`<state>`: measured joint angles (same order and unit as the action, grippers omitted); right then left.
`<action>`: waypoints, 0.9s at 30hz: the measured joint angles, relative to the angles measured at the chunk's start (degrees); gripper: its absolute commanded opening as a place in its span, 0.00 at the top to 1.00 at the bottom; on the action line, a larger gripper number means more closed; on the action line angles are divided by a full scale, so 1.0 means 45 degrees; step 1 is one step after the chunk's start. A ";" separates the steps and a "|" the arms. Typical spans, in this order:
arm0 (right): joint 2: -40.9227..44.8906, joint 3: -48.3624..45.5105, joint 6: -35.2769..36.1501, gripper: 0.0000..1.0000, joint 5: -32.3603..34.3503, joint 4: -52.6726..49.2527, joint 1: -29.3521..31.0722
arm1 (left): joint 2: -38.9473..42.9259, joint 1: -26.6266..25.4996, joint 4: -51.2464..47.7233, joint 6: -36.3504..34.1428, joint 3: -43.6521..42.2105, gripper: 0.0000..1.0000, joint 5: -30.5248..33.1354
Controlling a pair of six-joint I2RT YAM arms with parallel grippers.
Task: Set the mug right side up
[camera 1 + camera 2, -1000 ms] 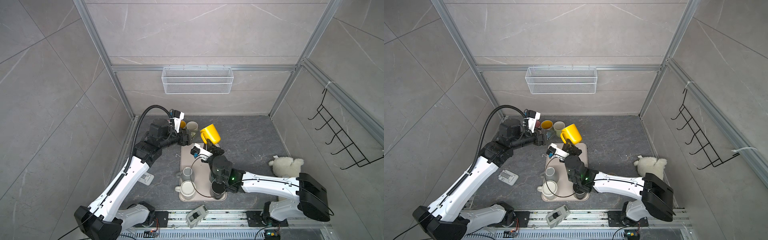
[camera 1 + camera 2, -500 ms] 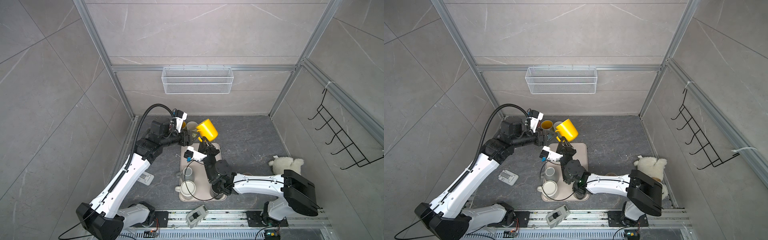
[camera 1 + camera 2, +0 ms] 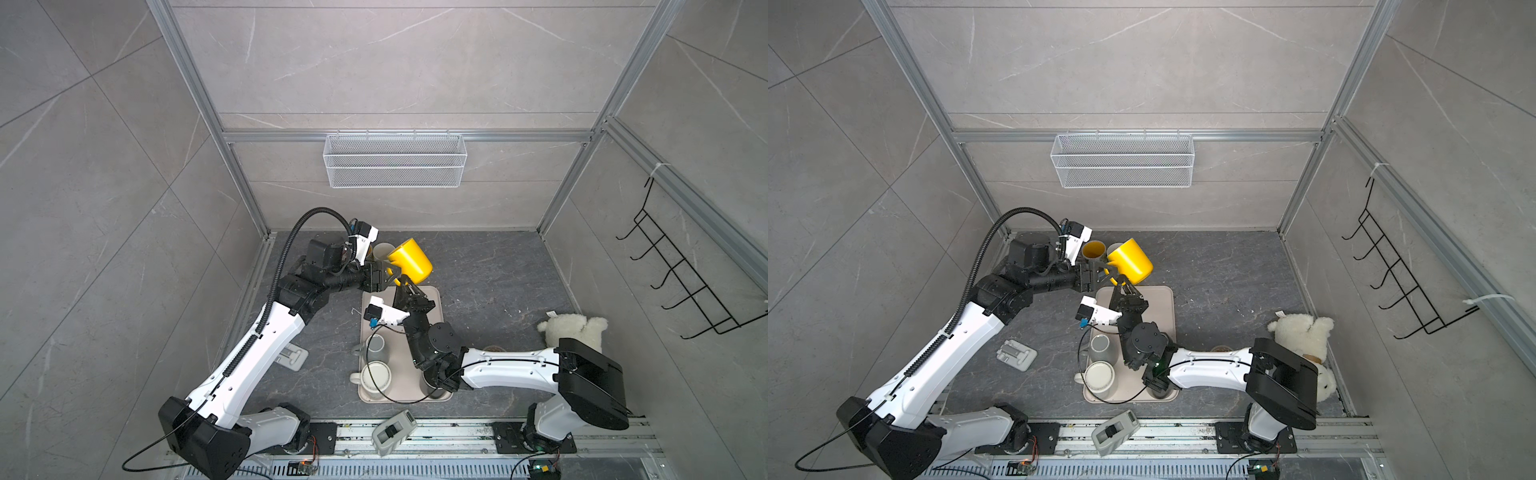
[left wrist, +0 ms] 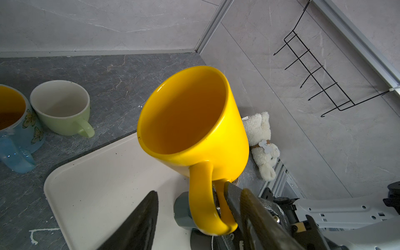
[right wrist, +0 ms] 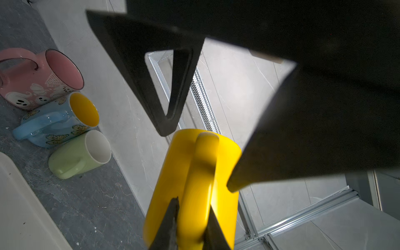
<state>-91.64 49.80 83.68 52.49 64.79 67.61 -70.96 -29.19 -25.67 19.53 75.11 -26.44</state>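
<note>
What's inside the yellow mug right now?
The yellow mug looks empty in the left wrist view: bare walls. The inner wall nearest the handle is hidden by the rim.

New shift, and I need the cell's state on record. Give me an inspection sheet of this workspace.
Surface: dark stone-look counter; beige tray at front centre.
Job's things: yellow mug aloft over the tray's far end, on its side, mouth toward the left arm.
Clutter: green mug and blue mug upright at back, pink mug beside them; white mug and grey mug on tray; plush bear.
Grippers: right pincer shut on the handle; left pincer open, astride it.
Cables: black conduit along left arm; thin cable looped over tray.
Surroundings: wire basket on back wall; hook rack on right wall.
</note>
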 measured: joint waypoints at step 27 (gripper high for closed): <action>-0.1030 0.0340 0.1127 1.00 -0.0146 0.1302 0.0141 | -0.0165 0.0000 -0.0296 0.0141 -0.0204 0.58 -0.0238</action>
<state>-96.27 51.33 88.75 51.83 70.65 68.25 -71.70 -29.19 -27.00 20.16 74.19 -27.51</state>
